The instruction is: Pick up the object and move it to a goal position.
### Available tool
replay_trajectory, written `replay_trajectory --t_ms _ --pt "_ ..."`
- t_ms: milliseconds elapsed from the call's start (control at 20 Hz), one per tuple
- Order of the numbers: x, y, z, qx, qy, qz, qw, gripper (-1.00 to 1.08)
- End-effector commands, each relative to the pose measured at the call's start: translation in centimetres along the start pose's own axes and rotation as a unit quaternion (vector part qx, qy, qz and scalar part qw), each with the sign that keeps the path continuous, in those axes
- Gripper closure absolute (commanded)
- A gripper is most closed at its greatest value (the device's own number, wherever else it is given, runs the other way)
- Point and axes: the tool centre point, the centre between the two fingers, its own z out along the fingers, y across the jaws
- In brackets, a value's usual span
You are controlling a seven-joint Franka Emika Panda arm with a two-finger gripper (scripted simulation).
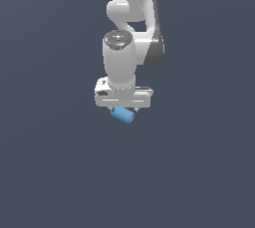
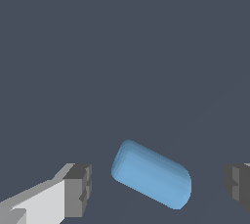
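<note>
The fingers (image 2: pixel 157 186) are standing wide open, holding nothing. The light-blue object (image 2: pixel 151 174) is lying tilted between them, touching neither. This looks like the grabbing step. Next, the fingers need to squeeze, then lift.

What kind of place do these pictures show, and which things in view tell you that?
Most likely a bare simulated test scene, not a real room. A flat, featureless dark grey surface fills both views, and the only things on it are a smooth white robot arm and a plain light-blue cylinder between its open gripper.
</note>
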Motion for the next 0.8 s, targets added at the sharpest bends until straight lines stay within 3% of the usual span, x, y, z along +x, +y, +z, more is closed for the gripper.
replay_trajectory --t_ms 0,750 --pt "0.0 0.0 0.0 0.000 0.000 0.000 1.0000 -0.92" --pt "-0.6 1.8 -0.2 -0.003 -0.009 -0.006 0.9999 -0.92"
